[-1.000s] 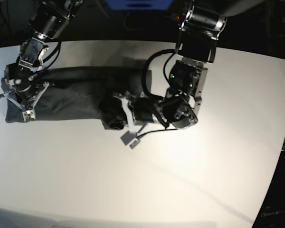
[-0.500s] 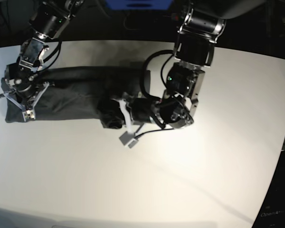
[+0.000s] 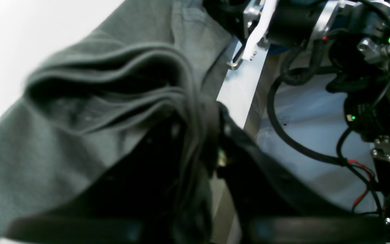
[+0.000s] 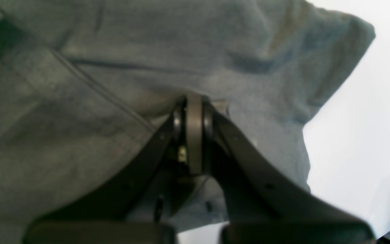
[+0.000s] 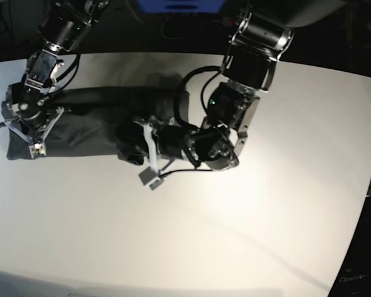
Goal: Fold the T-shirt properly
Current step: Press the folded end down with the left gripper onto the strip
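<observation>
The dark charcoal T-shirt [image 5: 93, 120] lies as a long folded strip at the back left of the white table [image 5: 247, 235]. My left gripper [image 5: 131, 143] is shut on the strip's bunched right end. In the left wrist view the layered cloth [image 3: 90, 112] is pinched at the gripper [image 3: 210, 112]. My right gripper [image 5: 23, 131] is at the strip's left end. In the right wrist view it [image 4: 194, 100] is closed against the cloth [image 4: 113, 51], which fills most of that view.
A small white tab [image 5: 149, 177] and a black cable are parts of the left gripper, held above the table. Arm hardware and black cables [image 3: 367, 84] fill the right of the left wrist view. The table's far edge runs just behind the shirt.
My left gripper has moved left along the strip, carrying the bunched right end of the shirt with it. The right arm has not moved.
</observation>
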Robot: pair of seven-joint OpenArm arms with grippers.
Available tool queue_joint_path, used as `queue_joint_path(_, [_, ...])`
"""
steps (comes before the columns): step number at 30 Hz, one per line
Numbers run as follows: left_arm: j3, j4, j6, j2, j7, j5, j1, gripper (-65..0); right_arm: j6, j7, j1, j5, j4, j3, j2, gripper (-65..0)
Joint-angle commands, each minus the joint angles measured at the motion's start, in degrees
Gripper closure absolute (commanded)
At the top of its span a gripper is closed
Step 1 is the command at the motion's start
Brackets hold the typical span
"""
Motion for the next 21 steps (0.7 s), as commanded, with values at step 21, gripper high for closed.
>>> queue_joint_path(21, [-0.4,1.4,-0.7,-1.6,-0.9,-2.1,-2.3,-16.8,3.0,-5.5,-1.2,-1.3,-1.2,-2.0,-1.0,-0.3])
